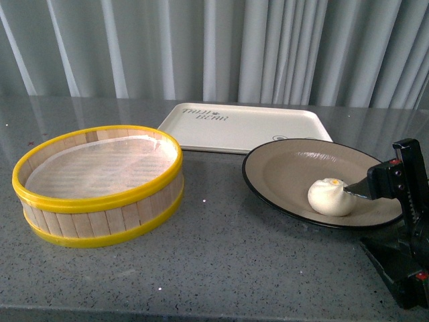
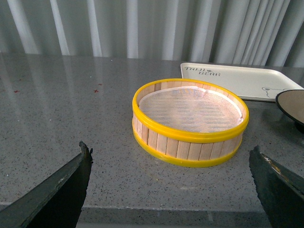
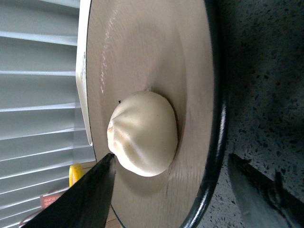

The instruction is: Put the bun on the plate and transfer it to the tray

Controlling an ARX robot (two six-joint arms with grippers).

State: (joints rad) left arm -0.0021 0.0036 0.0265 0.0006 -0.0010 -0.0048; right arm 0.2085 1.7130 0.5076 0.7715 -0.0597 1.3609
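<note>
Nearest, the right pincer (image 3: 172,160) stands apart astride the rim of the plate (image 1: 281,168), one finger inside right beside the bun (image 1: 330,196), which sits on the plate's right half, the other outside. The left pincer (image 2: 169,149), apart too, hangs back from the basket (image 2: 190,135). The tray (image 1: 255,131) lies just behind the plate, so the right arm looks nearer for the carry.

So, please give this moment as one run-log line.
bun: on plate | plate: on table, before tray | right gripper: open, at bun | left gripper: open, facing steamer basket
</note>
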